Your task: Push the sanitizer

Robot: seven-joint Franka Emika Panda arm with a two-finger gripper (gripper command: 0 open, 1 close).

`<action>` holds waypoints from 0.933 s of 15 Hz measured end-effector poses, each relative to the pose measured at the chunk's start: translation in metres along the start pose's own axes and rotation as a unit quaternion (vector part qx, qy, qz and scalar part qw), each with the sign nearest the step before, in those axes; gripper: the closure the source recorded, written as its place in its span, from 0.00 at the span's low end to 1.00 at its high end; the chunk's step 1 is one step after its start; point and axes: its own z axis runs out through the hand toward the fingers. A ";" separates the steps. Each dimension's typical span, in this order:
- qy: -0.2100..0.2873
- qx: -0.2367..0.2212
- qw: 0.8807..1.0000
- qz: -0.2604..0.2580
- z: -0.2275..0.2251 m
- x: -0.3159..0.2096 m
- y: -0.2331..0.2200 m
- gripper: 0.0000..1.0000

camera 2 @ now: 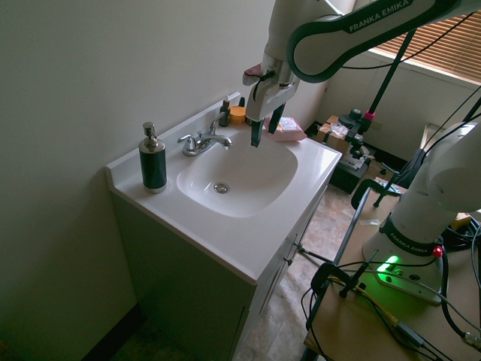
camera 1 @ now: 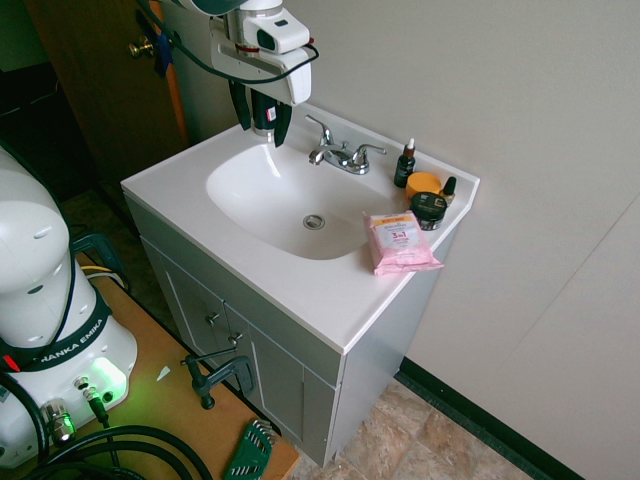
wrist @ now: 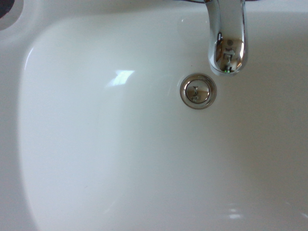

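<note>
The gripper (camera 2: 265, 126) hangs above the sink basin (camera 2: 248, 188), fingers spread and empty. The sanitizer (camera 2: 153, 162) stands at the counter's back corner, well apart, beside the faucet (camera 2: 203, 141). Risks: a push applied high may topple the tall bottle; the approach may clip the faucet. Count: one sanitizer, one faucet, one drain (wrist: 198, 90), one pink wipes pack (camera 1: 400, 241).

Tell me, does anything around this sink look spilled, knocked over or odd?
Nothing stands out. The sanitizer stands upright on the counter beside the tap, the small bottles are upright, the pink packet lies flat, and the basin looks clean.
</note>
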 end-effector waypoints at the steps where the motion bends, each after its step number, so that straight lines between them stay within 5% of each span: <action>1: -0.001 0.001 1.000 0.000 0.000 0.000 0.000 0.00; 5: 0.007 0.013 1.000 -0.012 -0.016 0.005 -0.020 0.00; 8: 0.022 0.025 0.999 -0.036 -0.052 0.008 -0.083 0.00; 9: 0.024 0.025 0.998 -0.046 -0.062 0.006 -0.106 1.00; 14: 0.035 0.020 0.996 -0.082 -0.092 -0.003 -0.209 1.00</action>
